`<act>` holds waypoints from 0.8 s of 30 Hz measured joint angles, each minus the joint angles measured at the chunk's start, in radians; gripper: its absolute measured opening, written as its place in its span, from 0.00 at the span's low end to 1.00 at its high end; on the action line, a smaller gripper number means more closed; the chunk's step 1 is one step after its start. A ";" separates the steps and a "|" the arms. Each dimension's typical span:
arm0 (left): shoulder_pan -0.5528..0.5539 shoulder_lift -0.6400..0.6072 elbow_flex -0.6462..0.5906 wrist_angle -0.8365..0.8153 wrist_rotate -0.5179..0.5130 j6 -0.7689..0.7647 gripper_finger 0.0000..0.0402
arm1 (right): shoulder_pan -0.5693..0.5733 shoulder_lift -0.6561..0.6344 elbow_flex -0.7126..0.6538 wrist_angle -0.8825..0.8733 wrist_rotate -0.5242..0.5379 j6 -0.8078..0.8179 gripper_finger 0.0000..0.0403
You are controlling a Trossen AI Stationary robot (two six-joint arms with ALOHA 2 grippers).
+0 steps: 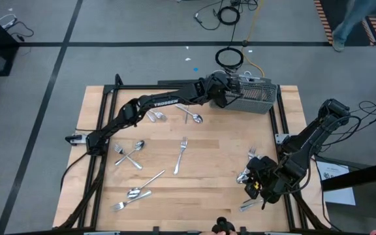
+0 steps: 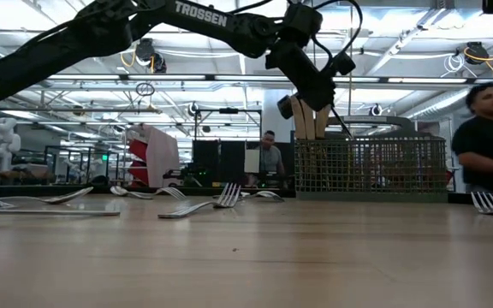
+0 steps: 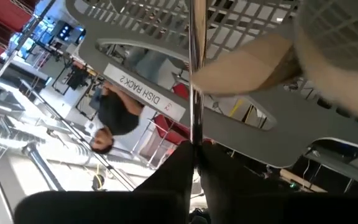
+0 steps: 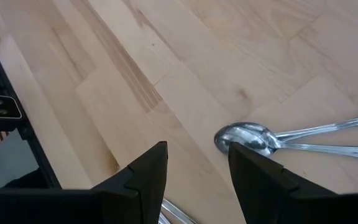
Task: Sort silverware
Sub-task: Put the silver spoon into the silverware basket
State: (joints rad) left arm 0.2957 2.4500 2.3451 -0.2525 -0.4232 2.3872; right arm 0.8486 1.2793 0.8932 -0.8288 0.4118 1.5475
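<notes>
The grey mesh caddy [image 1: 256, 96] stands at the table's far right; in the low view the caddy [image 2: 371, 167] has tan pieces [image 2: 309, 118] sticking up from it. My left gripper [image 1: 229, 93] reaches over the caddy's left end, shut on a slim piece of silverware [image 3: 196, 68]. My right gripper [image 1: 258, 184] hangs open near the front right, well above the table. A spoon's bowl [image 4: 247, 138] lies just beyond its fingers. Loose forks and spoons [image 1: 181, 155] lie flat on the wooden top. My left gripper pinches the slim metal shaft [image 3: 196, 134] between its two fingers. The shaft runs straight on from the fingertips toward the caddy's mesh wall [image 3: 166, 25], clear of the table. Its far end leaves the wrist view, so I cannot tell whether it is a fork, spoon or knife.
More silverware lies at the left [image 1: 129, 153], front left [image 1: 132, 194] and far middle [image 1: 193, 116]. Two spoons and a fork [image 1: 251, 154] lie by my right gripper. Black frame rails [image 1: 103, 130] run along both table sides. People [image 2: 486, 145] stand beyond the far edge.
</notes>
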 joint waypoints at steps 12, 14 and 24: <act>-0.003 -0.002 0.000 0.088 0.001 -0.051 0.30 | 0.000 0.000 0.000 0.001 -0.026 -0.004 0.40; -0.005 -0.002 0.000 0.143 0.001 -0.053 0.31 | 0.000 0.000 0.000 0.004 -0.026 -0.005 0.40; -0.051 -0.007 0.000 0.406 -0.058 -0.105 0.31 | 0.000 -0.009 0.000 0.076 -0.026 -0.015 0.40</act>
State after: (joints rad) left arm 0.2448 2.4431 2.3455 0.1532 -0.4817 2.2818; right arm 0.8486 1.2701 0.8932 -0.7526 0.3862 1.5322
